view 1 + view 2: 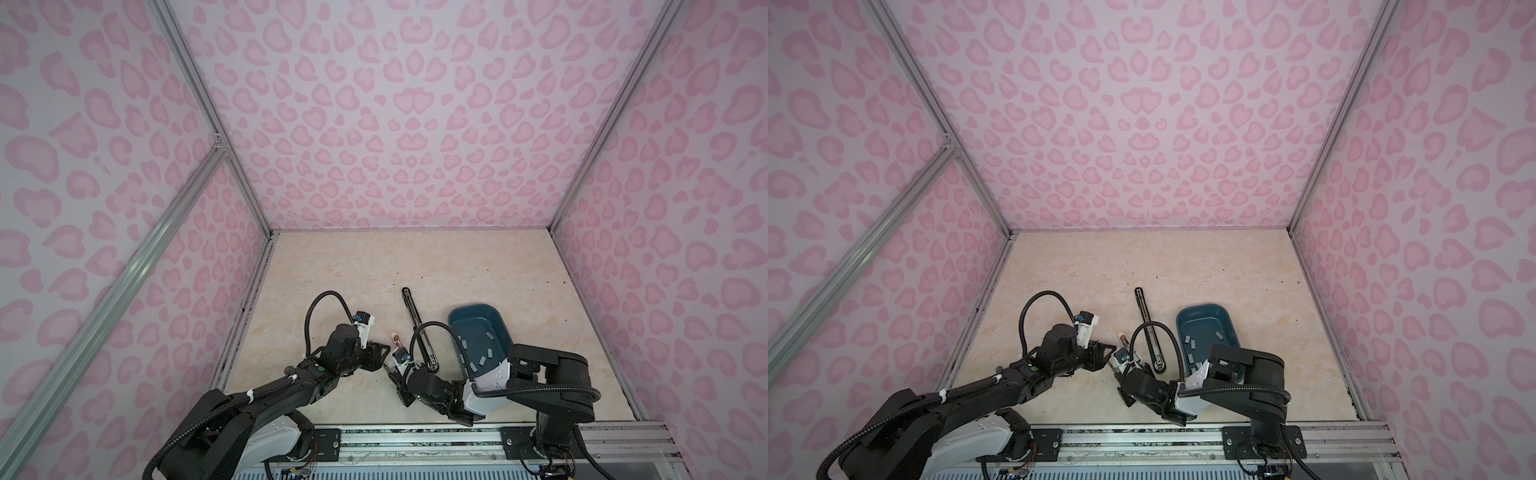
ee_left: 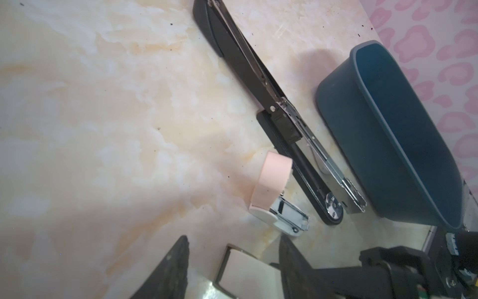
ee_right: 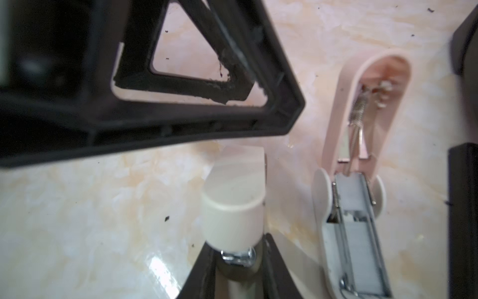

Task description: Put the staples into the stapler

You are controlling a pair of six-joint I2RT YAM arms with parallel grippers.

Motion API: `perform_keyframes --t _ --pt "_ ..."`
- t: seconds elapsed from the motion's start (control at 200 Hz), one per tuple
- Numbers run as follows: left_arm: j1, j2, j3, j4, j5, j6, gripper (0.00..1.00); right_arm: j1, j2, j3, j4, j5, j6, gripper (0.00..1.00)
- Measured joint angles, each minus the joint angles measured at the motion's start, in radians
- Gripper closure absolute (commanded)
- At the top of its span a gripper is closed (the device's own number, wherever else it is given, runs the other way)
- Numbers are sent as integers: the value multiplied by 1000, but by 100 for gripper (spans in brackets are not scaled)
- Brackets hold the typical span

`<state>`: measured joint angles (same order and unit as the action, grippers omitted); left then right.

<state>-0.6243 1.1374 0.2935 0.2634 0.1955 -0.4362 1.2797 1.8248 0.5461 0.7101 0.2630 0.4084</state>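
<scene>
Grey staples [image 1: 489, 353] [image 1: 1193, 343] lie loose in the blue bin [image 1: 498, 328] [image 1: 1225, 328]. My right gripper [image 3: 238, 243] [image 1: 392, 372] is shut on a small cream stapler [image 3: 232, 207] [image 2: 245, 271], held low over the table. My left gripper [image 2: 234, 240] [image 1: 383, 352] is open, its fingers [image 2: 168, 269] astride the cream stapler's end. Beside them, a small pink and white stapler [image 3: 362, 129] [image 2: 271, 178] [image 1: 397, 340] lies hinged open on the table, with a grey strip in its channel. A long black stapler [image 2: 258, 77] [image 1: 419, 328] [image 1: 1150, 328] lies open between it and the bin.
The bin stands right of the long black stapler, partly under the right arm's elbow. Pink patterned walls with metal frame posts close in the table on three sides. Bare marble-look tabletop [image 1: 353, 270] stretches behind the staplers.
</scene>
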Motion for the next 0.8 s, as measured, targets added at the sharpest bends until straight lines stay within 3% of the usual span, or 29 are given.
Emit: perform_keyframes --t 0.24,0.35,0.8 --pt "-25 -24 -10 5 -29 37 44 0 -53 -7 -84 18 2 50" --pt "-26 -38 -16 8 -46 38 45 5 -92 -13 -146 25 3 46" --pt "-31 -47 -45 48 -65 56 48 90 -383 40 -391 68 -14 65"
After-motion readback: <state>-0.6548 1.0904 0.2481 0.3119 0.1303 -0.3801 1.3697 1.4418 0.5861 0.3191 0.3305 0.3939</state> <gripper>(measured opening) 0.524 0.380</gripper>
